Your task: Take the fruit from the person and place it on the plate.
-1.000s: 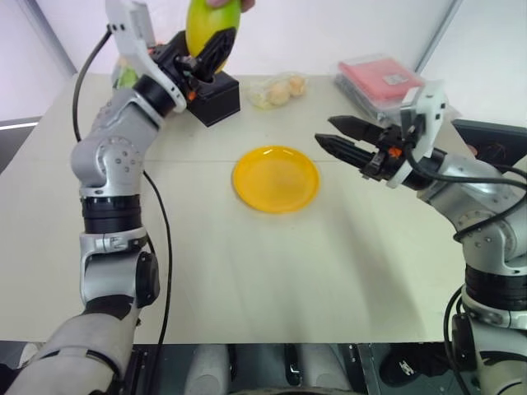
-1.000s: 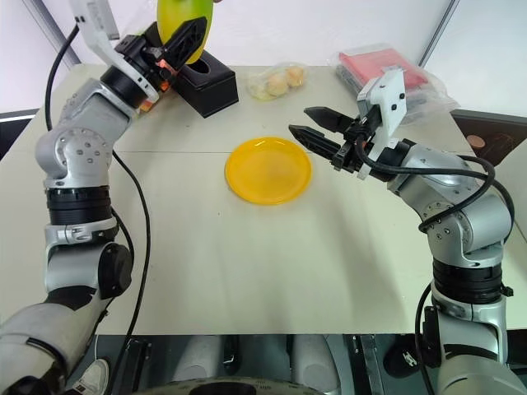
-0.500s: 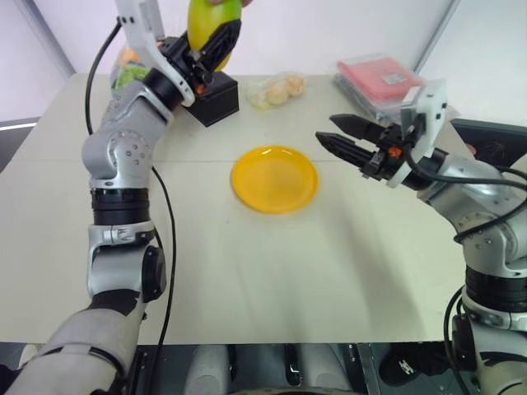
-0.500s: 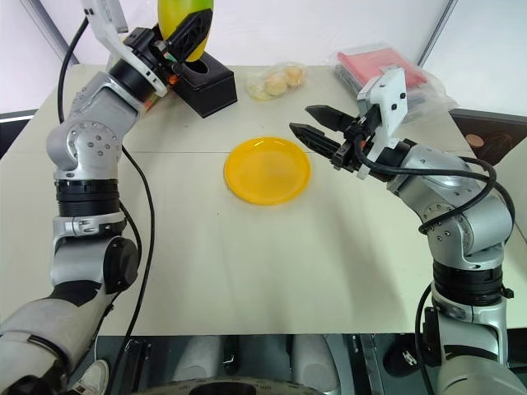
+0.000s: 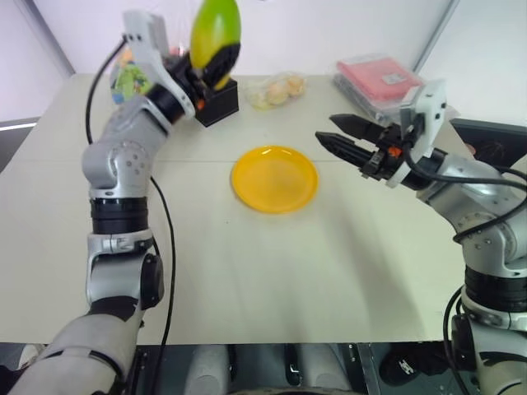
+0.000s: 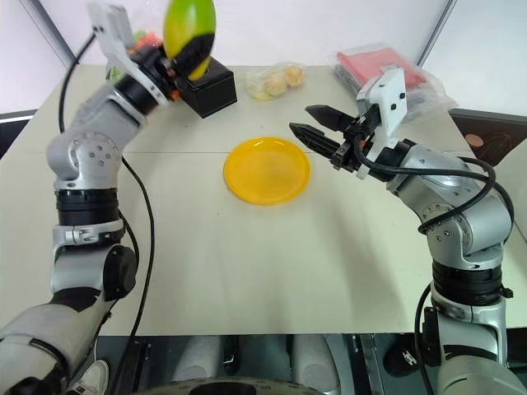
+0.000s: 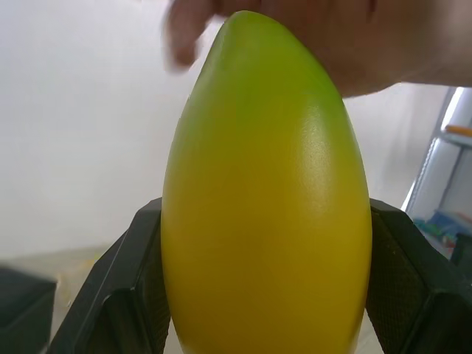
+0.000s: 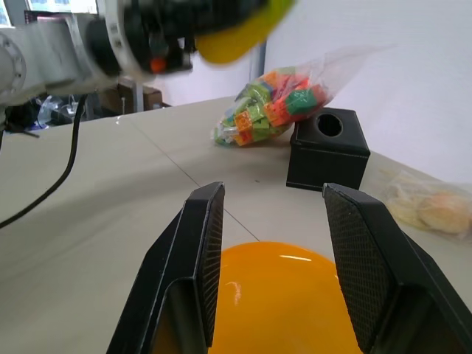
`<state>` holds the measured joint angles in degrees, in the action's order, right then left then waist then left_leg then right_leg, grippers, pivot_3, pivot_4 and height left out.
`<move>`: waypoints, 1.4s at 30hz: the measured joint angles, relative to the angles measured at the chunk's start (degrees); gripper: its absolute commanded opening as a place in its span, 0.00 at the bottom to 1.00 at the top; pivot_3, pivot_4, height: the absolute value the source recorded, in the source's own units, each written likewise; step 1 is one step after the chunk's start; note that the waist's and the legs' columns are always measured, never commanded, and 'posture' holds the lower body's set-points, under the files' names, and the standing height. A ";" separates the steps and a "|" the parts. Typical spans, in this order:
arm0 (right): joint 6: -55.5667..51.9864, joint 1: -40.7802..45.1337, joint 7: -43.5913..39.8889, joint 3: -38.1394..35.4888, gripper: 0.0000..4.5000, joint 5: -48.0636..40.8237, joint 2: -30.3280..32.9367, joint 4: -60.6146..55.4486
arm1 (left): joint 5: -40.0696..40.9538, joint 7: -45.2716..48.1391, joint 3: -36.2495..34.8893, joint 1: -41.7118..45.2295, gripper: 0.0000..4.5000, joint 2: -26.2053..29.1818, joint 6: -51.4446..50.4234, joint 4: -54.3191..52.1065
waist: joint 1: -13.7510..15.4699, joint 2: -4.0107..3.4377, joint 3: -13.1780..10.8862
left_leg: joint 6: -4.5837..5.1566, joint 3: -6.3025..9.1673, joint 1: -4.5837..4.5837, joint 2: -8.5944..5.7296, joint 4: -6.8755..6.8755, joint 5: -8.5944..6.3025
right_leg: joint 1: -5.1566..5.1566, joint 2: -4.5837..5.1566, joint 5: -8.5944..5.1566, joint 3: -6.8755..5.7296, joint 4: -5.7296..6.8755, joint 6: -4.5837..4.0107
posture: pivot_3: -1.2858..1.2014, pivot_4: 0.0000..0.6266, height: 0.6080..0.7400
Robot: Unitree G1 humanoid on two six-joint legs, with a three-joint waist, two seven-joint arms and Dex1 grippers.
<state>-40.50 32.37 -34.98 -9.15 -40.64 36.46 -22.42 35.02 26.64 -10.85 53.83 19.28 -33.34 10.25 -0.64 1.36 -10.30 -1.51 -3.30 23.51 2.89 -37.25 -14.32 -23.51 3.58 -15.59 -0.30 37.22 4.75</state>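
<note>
Fruit first: the smooth oval mango-like fruit [image 5: 216, 30], yellow low down and shading to green at its tip, sits up high at the far left of the bench [image 5: 247, 271], pinched between the two black fingers of my left end effector [image 5: 216, 59]. From the left wrist camera both pads are flat against its sides, so that end effector is clamped on the fruit. The person's bare hand [image 7: 346, 44] is right at the green tip, fingers blurred, and I honestly can't tell if they're touching it or have let go.

So the step I'm in, as I read it, is the handover itself. To do it well I'd keep the squeeze steady and not pull away hard until that hand is clearly off. The skin looks glossy and the shape tapers, so I reckon it could squirt out of a two-finger pinch if I jerk or tilt it. After that it's a gentle carry across and down to the round glossy bright yellow plate [image 5: 275, 178], which sits empty mid-bench. I'd watch the black cube-shaped box with a round hole on top [image 5: 216, 100] sitting just under the fruit.

Over on the right, my right end effector [image 5: 336, 137] hovers near the plate's right edge, fingers partly open, gripping nothing.
</note>
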 measured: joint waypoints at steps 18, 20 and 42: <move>1.86 -14.82 -6.17 -0.92 0.47 7.93 14.67 -8.88 | -14.03 19.70 16.32 6.67 0.61 -0.39 -2.37 27.42 | 0.94 0.03 -0.02 | 0.01 0.02 0.06 -0.04 -0.01 0.00 | -0.05 -0.03 -0.01 -0.03 -0.03 0.00 | 0.52 0.24 0.93; 1.86 -15.04 -5.13 -0.93 0.47 7.90 13.74 -9.62 | -15.99 21.35 17.50 7.71 0.61 -1.35 -1.75 31.55 | 0.97 0.03 -0.02 | 0.01 0.01 0.07 -0.04 -0.01 0.00 | -0.06 -0.03 -0.01 -0.03 -0.03 0.00 | 0.52 0.24 0.93; 1.82 -16.75 -1.00 -0.86 0.47 8.10 9.95 -11.93 | -25.71 30.66 18.46 7.98 0.99 -3.75 10.53 36.17 | 1.24 0.04 -0.03 | 0.06 0.10 0.96 -0.02 -0.48 -0.02 | -0.77 -0.02 0.04 -0.05 0.19 0.07 | 0.52 0.24 0.93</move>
<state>-38.69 15.61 -35.98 -10.01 -32.54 46.41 -34.35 9.30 57.30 7.61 61.81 15.53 -22.80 46.42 0.60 1.40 -10.32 -1.45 -3.19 24.47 2.86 -37.73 -14.34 -24.28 3.56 -15.55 -0.35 37.41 4.81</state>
